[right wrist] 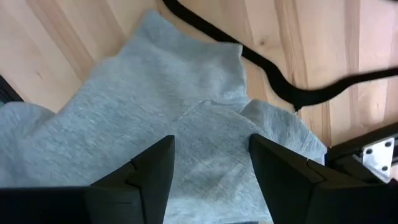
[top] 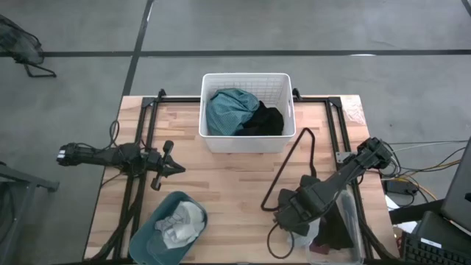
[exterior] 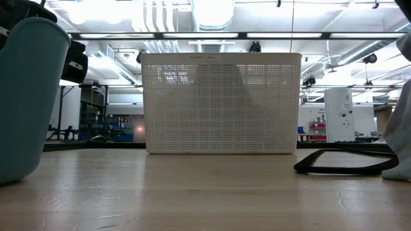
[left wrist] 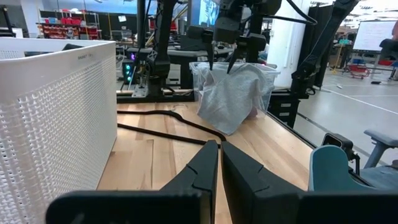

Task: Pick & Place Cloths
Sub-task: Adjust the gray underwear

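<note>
A grey cloth [left wrist: 231, 99] hangs over the left wall of a clear bin [left wrist: 270, 73] at the table's right near corner, and its lower end lies on the table. It fills much of the right wrist view [right wrist: 155, 106]. My right gripper [right wrist: 211, 163] is open above it, pointing down, and also shows in the left wrist view [left wrist: 221, 62]. A teal cloth [top: 229, 110] and a black cloth [top: 265, 120] lie in the white basket [top: 247, 81]. White and grey cloths [top: 182, 223] lie in the teal bin [top: 151, 243]. My left gripper [top: 174, 168] is shut and empty at the table's left. My right gripper stands over the grey cloth's top [left wrist: 219, 73] from above, with one finger [right wrist: 144, 171] on either side of a raised part of it. I cannot tell whether the fingertips touch the cloth.
A long black strap [top: 293, 163] lies looped on the table between the basket and the right arm, and also shows in the low view [exterior: 340, 163]. Bare wood lies between the basket and the teal bin.
</note>
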You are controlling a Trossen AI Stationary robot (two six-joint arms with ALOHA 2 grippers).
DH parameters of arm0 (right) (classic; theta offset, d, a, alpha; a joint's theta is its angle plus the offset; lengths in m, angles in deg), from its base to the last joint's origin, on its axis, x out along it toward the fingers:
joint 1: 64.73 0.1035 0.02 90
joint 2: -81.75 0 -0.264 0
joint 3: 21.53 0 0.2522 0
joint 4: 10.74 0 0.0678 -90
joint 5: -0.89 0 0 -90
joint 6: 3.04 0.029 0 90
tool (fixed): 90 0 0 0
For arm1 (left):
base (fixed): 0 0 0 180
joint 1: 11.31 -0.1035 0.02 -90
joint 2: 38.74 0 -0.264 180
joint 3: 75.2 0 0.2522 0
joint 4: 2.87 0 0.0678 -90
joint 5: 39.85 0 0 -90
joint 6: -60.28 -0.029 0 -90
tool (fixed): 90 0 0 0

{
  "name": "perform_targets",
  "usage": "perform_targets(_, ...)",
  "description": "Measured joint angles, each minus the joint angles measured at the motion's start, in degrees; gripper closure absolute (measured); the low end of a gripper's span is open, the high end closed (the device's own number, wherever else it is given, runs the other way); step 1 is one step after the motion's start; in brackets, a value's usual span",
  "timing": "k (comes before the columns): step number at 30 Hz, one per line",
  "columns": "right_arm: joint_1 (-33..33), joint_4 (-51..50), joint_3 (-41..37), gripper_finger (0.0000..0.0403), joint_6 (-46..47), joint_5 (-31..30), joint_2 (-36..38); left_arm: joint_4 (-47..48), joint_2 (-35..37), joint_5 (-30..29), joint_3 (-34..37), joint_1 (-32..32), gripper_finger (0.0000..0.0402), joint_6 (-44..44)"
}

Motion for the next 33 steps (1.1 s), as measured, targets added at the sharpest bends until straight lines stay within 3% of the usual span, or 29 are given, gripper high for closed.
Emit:
perform_targets(10,0.20,-0.48,-0.11,0.0245,0.15,0.55,-0.06,-0.10,0.00,-0.04,0.00,0.01,0.0376,-0.01)
perform_targets(20,0.20,-0.22,-0.17,0.0385,-4.69,0.37,-0.10,-0.13,0.00,-0.26,0.00,0.01,0.0376,-0.01)
perform_targets(33,0.20,-0.30,2.25,0.0395,-5.55,-1.67,2.05,-0.17,0.00,-0.23,0.00,0.01,0.0376,-0.01)
